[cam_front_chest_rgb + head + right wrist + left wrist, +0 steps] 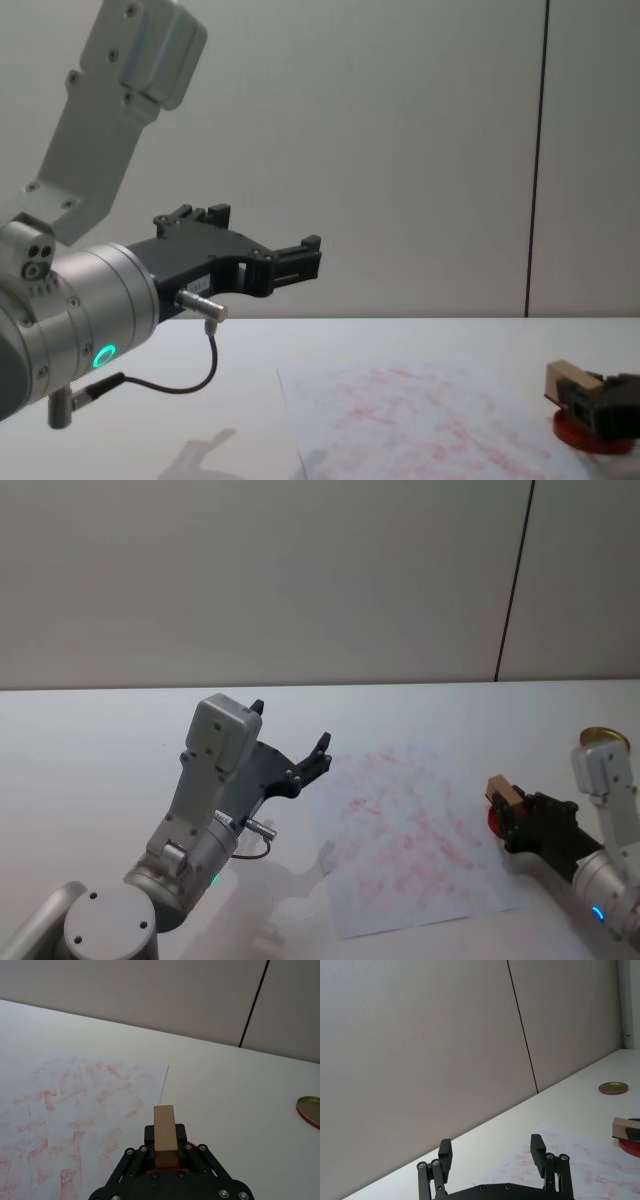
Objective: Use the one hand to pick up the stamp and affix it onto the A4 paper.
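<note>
Head view downward, chest view level (lower), sharing A4 paper (410, 840)

A flat red ink pad (572, 433) and a round brass lid (613, 1088) lie apart on the white table (100, 750).

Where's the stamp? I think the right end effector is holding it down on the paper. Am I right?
Not quite. The right end effector does hold the stamp, but over the red ink pad beside the A4 paper, not on the paper. The head view shows it.
</note>
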Tool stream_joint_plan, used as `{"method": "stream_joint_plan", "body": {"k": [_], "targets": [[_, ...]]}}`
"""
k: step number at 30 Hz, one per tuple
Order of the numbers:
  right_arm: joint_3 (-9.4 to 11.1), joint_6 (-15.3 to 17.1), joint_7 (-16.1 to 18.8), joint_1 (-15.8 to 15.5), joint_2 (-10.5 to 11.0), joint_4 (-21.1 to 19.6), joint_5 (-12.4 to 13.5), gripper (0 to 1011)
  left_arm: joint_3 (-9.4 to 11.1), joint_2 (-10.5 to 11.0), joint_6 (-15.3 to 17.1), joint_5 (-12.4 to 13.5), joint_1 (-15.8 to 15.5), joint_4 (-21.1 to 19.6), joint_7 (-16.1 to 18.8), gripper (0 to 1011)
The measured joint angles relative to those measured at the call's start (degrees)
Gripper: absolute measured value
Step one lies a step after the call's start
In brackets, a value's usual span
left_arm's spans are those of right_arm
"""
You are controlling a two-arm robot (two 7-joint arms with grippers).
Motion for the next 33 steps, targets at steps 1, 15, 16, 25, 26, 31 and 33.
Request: {"method": "stream_joint_plan", "body": {"k": [1, 15, 16, 25, 26, 31, 33], "targets": [[0.0, 0.0, 0.0, 0.0, 0.0, 0.0, 0.0, 221, 0.0, 0.0, 0.0, 0.0, 0.0, 0.0, 0.0, 993], [-1.2, -1.4, 2.3, -1.8, -0.2, -4.1, -0.3, 221, 0.0, 0.0, 0.0, 0.0, 0.0, 0.0, 0.0, 993], [-1.2, -1.2, 2.5, -1.9, -0.2, -4.3, -0.1, 221, 0.0, 0.0, 0.0, 0.0, 0.0, 0.0, 0.0, 993], [-2.1, 0.7, 4.2, -3.4, -0.3, -6.4, 1.6, 221, 0.0, 0.0, 0.0, 0.0, 0.0, 0.0, 0.0, 993], [-2.2, 0.9, 4.3, -3.5, -0.3, -6.6, 1.7, 221, 0.0, 0.0, 0.0, 0.0, 0.0, 0.0, 0.0, 993], [-2.6, 1.9, 5.4, -4.4, -0.2, -7.4, 2.4, 221, 0.0, 0.0, 0.0, 0.0, 0.0, 0.0, 0.0, 993], [-2.8, 2.2, 6.0, -4.8, -0.2, -7.8, 2.7, 221, 0.0, 0.0, 0.0, 0.0, 0.0, 0.0, 0.0, 993]]}}
